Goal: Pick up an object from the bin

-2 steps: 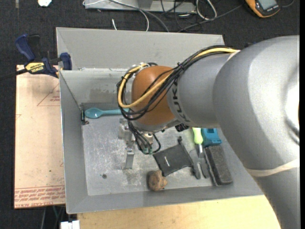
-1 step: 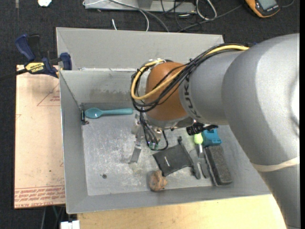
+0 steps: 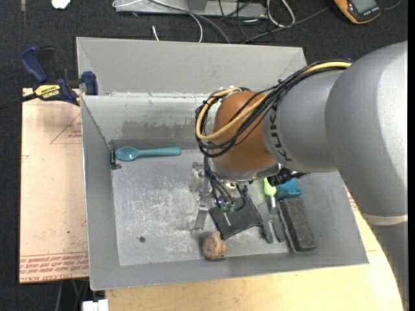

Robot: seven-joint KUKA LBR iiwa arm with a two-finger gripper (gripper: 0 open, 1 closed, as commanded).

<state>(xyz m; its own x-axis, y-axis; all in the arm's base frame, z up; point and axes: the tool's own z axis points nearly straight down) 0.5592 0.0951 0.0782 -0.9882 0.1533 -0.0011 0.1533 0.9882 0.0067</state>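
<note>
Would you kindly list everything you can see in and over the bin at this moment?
bin: one, grey metal, middle of the view
spoon: one, teal, on the floor by the back wall, left part
lump: one, brown, roundish, by the front wall, just in front of the claw
flat piece: one, black, on the floor beside the claw
long block: one, dark grey, right part of the floor
green thing: one, small, right part, partly hidden by the arm
blue thing: one, small, next to the green one
arm: one, grey, orange cover and cables at the wrist, reaching in from the right
claw: one, low over the floor near the middle
</note>
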